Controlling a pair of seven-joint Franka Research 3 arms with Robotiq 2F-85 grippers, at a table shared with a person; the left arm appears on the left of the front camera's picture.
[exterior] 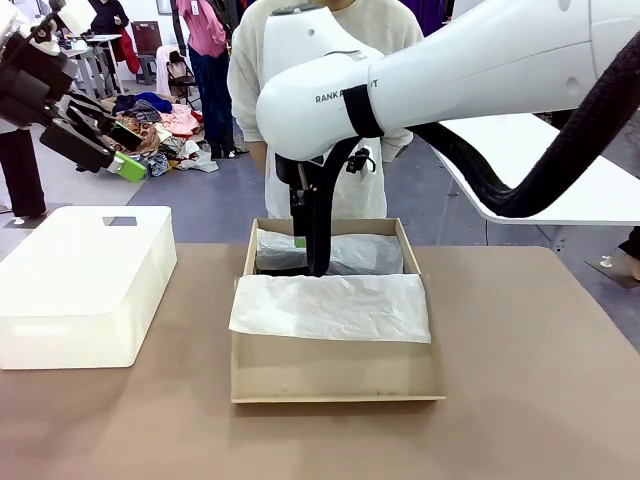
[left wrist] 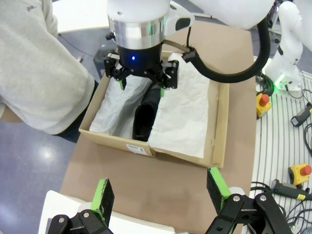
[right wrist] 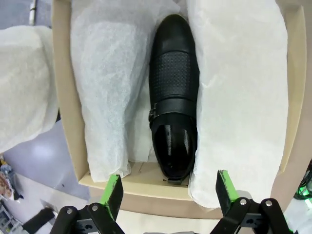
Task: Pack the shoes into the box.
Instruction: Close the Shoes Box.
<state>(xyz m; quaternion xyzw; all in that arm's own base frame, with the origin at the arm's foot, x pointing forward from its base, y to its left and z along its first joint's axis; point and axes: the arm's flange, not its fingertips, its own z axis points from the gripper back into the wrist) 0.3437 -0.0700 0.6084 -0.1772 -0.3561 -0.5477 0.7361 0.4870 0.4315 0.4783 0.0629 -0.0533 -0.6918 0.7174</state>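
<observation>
One glossy black shoe lies inside the box, between tissue folds. The right tool hangs spread above it. The left tool, also spread, is well apart from the box. The leather looks stiff and slick, so pinch across the heel.

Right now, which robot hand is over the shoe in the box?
The right gripper, open right above the black shoe in the cardboard box. The left gripper is open too, but raised off to the left, away from the box.
</observation>
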